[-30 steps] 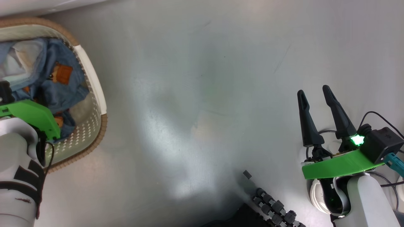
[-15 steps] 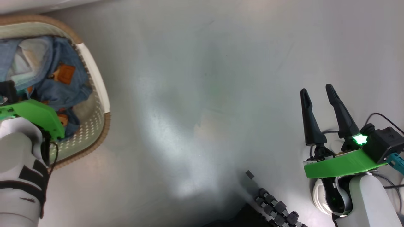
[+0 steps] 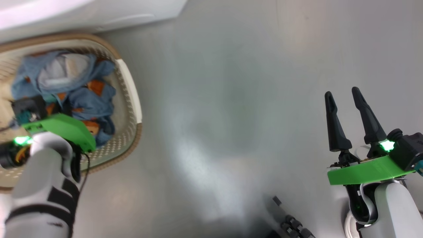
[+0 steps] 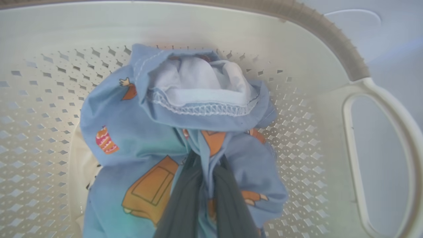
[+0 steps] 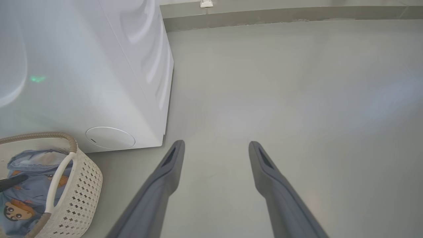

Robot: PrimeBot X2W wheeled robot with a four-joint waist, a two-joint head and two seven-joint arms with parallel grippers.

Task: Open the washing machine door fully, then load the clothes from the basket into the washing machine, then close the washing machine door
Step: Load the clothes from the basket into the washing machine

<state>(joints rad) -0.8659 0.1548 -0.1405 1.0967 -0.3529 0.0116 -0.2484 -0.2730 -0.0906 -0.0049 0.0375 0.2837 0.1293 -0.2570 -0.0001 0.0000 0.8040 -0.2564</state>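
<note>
The left gripper (image 4: 206,160) is down inside the basket (image 4: 299,132), its two dark fingers pressed together on a gathered fold of the clothes (image 4: 132,138), with light-blue cloth printed in orange figures squeezed up between them. The rest of the blue pile bunches just beyond the fingertips, one garment turned so its pale inside and stitched hem face up, and a cream-white garment (image 4: 75,165) with black marks peeks out under the pile's edge. In the head view the left arm's green wrist mount covers the near part of the pile, and the basket's brown rim and white side handle curve around the clothes. The basket stands on the grey floor (image 3: 231,99), just beside the lower corner of the washing machine (image 5: 99,82), whose white front panel rises behind it. Well apart, at the robot's other side, the right gripper (image 3: 342,96) hovers over bare floor with its fingers spread wide and nothing between them.
</note>
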